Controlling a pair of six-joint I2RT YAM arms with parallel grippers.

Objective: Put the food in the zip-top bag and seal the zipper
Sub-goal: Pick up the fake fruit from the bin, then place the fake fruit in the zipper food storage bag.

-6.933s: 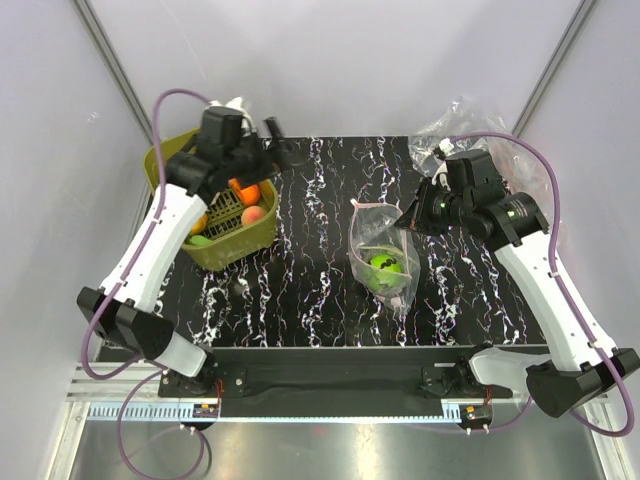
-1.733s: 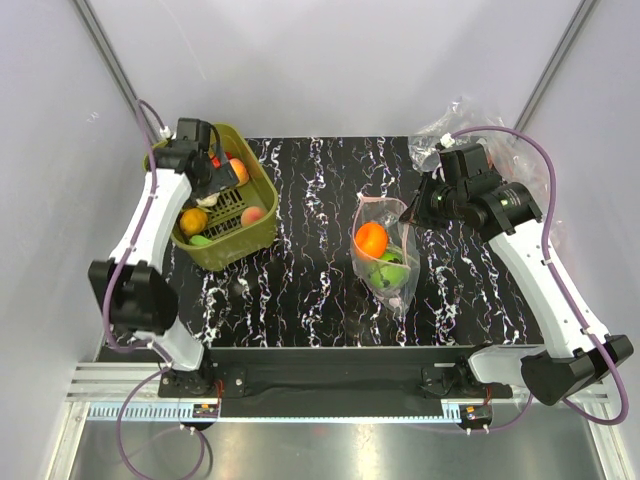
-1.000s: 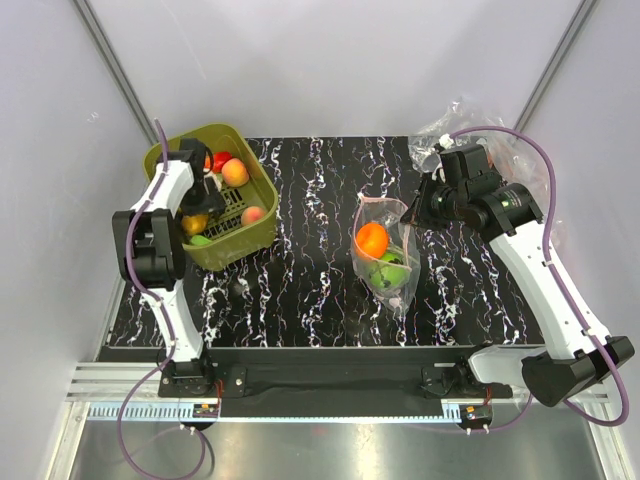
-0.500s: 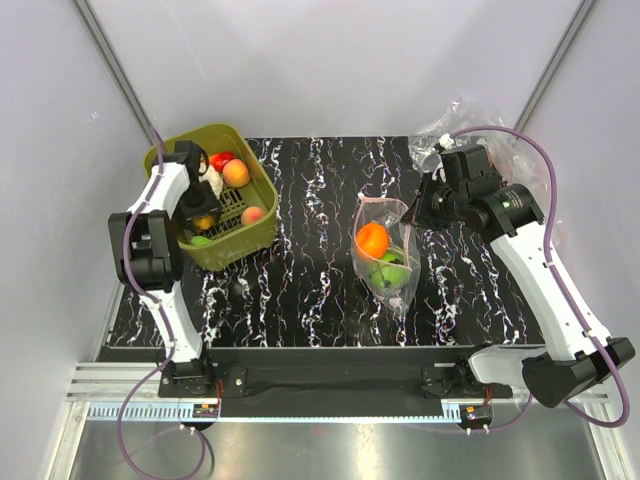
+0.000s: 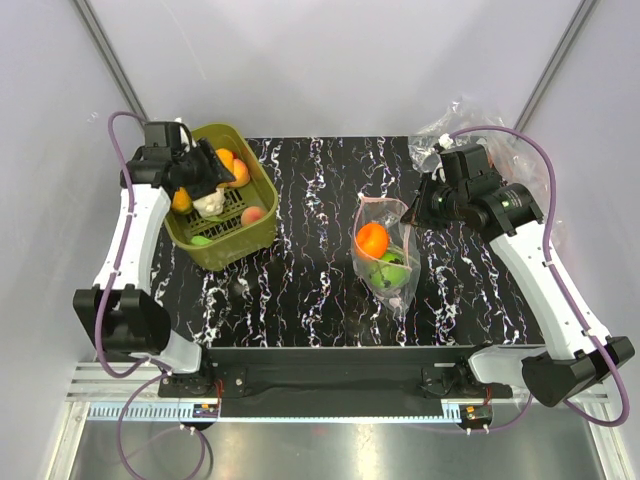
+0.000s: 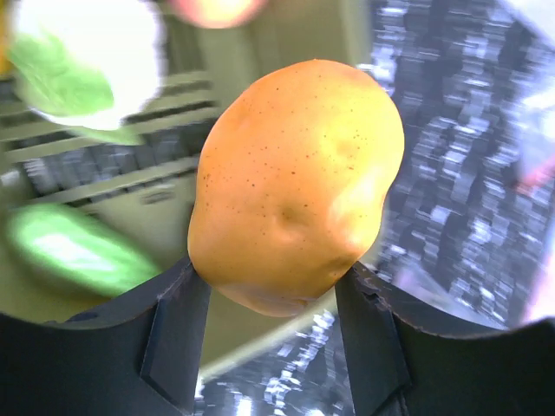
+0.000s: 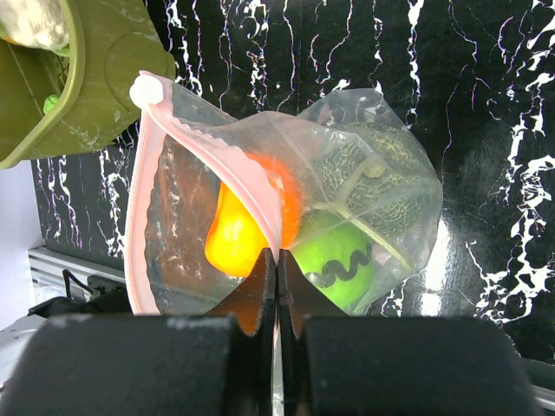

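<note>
fruit (image 6: 295, 186), orange-yellow, sits gripped in left hand (image 6: 272, 299); right hand (image 7: 277, 276) pinches zipper (image 7: 206, 150) of the bag (image 7: 395, 204).

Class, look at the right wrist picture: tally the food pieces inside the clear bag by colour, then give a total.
Orange piece: 1
Bright green piece: 1
Dark green piece: 1
Total in the bag: 3

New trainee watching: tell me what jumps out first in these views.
The left gripper clamps a speckled orange-yellow toy fruit, filling the left wrist view above the olive-green tub. On the black marbled table, the right gripper pinches the pink zipper of the zip-top bag, which holds an orange and green pieces.
</note>
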